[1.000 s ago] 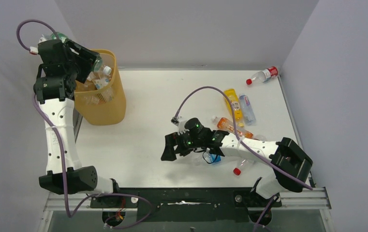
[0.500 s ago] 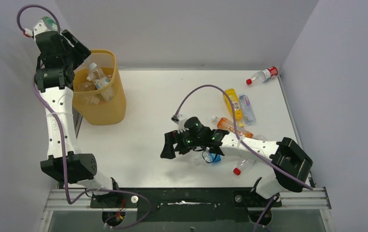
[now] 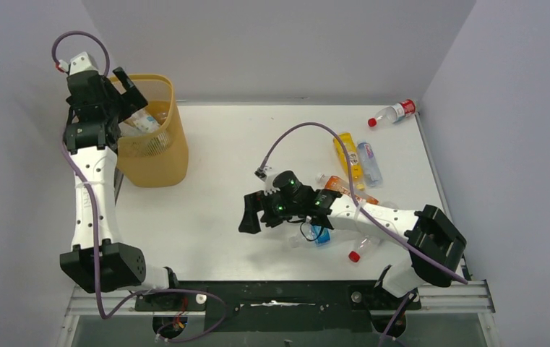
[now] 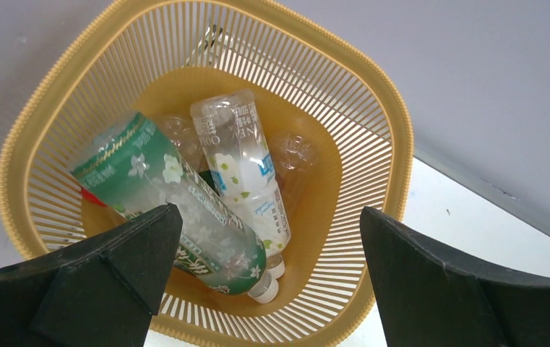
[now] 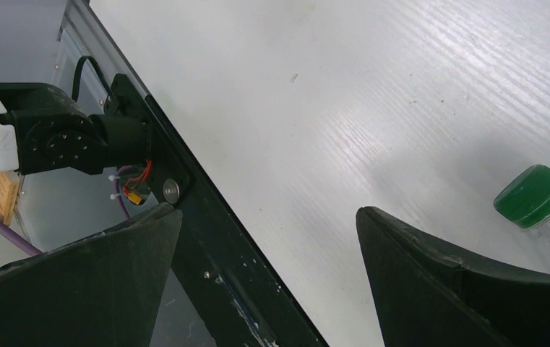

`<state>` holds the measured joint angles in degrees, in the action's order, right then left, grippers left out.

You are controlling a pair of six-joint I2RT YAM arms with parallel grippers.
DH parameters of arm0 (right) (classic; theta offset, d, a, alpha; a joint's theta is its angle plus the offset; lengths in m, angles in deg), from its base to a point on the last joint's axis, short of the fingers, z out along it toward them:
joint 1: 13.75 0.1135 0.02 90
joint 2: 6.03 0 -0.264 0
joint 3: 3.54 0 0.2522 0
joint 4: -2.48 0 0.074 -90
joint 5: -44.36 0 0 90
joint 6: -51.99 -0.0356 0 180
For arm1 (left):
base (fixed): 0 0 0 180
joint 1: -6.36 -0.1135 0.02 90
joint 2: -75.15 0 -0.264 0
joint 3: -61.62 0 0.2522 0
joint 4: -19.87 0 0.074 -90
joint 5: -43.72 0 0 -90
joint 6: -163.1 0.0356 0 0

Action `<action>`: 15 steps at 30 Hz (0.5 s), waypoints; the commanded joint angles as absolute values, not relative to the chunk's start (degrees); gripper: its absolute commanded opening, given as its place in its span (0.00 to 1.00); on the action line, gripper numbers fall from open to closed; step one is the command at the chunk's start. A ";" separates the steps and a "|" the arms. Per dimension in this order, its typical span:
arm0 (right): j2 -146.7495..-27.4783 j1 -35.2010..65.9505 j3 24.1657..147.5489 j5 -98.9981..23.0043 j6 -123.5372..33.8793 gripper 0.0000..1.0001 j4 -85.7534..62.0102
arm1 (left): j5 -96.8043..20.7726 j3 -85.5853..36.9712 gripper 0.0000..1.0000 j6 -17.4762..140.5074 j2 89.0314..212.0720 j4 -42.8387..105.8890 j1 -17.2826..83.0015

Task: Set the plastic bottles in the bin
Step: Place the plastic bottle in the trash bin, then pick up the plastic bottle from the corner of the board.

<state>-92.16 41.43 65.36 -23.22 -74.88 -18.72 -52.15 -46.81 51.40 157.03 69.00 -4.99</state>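
The yellow-orange mesh bin (image 3: 157, 155) stands at the table's back left. My left gripper (image 3: 121, 97) hangs open above its rim with nothing between the fingers. In the left wrist view the gripper (image 4: 268, 213) looks down into the bin (image 4: 376, 97), where a green-labelled bottle (image 4: 178, 210), a white-labelled bottle (image 4: 239, 163) and clear ones lie. My right gripper (image 3: 251, 215) is open low over mid-table, empty (image 5: 268, 211). A green cap (image 5: 535, 195) lies to its right. Loose bottles lie on the right: red-labelled (image 3: 394, 113), yellow (image 3: 347, 155), clear blue (image 3: 369, 165), orange (image 3: 347, 189), blue-labelled (image 3: 319, 233), red-capped (image 3: 362, 249).
The black mounting rail (image 5: 207, 238) runs along the near table edge, with the left arm's base (image 5: 55, 137) on it. Grey walls close the table at the back and both sides. The right arm's cable (image 3: 308, 134) loops over the table.
My left gripper has opened above the bin and the green-labelled bottle it held now lies inside. The left wrist swung toward the bin's left rim. The right arm barely shifted.
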 commanded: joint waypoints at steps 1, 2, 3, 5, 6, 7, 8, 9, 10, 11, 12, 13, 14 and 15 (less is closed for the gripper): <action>-91.75 41.71 69.24 -25.87 -74.14 0.98 -19.44 | -51.77 -51.00 0.98 54.08 152.58 64.21 -3.80; -91.59 41.66 69.65 -26.63 -74.07 0.98 -19.90 | -50.70 -52.47 0.98 54.04 152.76 64.87 -3.23; -91.46 41.56 70.17 -27.40 -73.93 0.98 -20.42 | -49.41 -54.00 0.98 53.90 153.04 65.58 -2.25; -91.42 41.10 71.53 -29.20 -73.54 0.98 -22.33 | -47.85 -56.76 0.98 53.91 153.81 67.28 0.91; -91.19 40.60 72.19 -30.00 -73.35 0.98 -23.17 | -47.99 -58.13 0.98 54.08 154.15 68.12 3.20; -90.97 39.60 72.64 -30.69 -73.06 0.98 -23.91 | -48.28 -58.99 0.98 54.41 154.48 68.99 5.60; -90.57 38.63 72.92 -31.18 -72.96 0.98 -24.56 | -48.76 -59.83 0.98 54.88 154.94 70.06 8.21; -90.01 37.28 72.98 -31.78 -72.94 0.98 -25.19 | -49.17 -60.61 0.98 55.16 155.41 70.98 10.66; -89.31 35.80 72.86 -32.24 -72.98 0.98 -25.69 | -49.28 -61.14 0.98 55.36 155.81 71.74 13.19; -88.35 33.88 72.54 -32.82 -73.06 0.98 -26.48 | -49.52 -61.41 0.98 55.38 156.09 72.44 15.26; -87.44 31.81 72.20 -33.38 -73.16 0.98 -26.88 | -49.91 -61.27 0.98 55.46 156.11 72.77 17.57; -86.29 29.85 71.70 -33.88 -73.21 0.98 -27.71 | -50.36 -60.76 0.98 55.63 155.91 72.74 19.92; -85.06 27.68 71.21 -34.46 -73.33 0.98 -28.32 | -50.97 -60.22 0.98 55.69 155.65 72.87 21.67; -83.64 25.82 70.74 -34.92 -73.34 0.98 -29.02 | -51.13 -59.45 0.98 55.69 155.31 72.61 23.72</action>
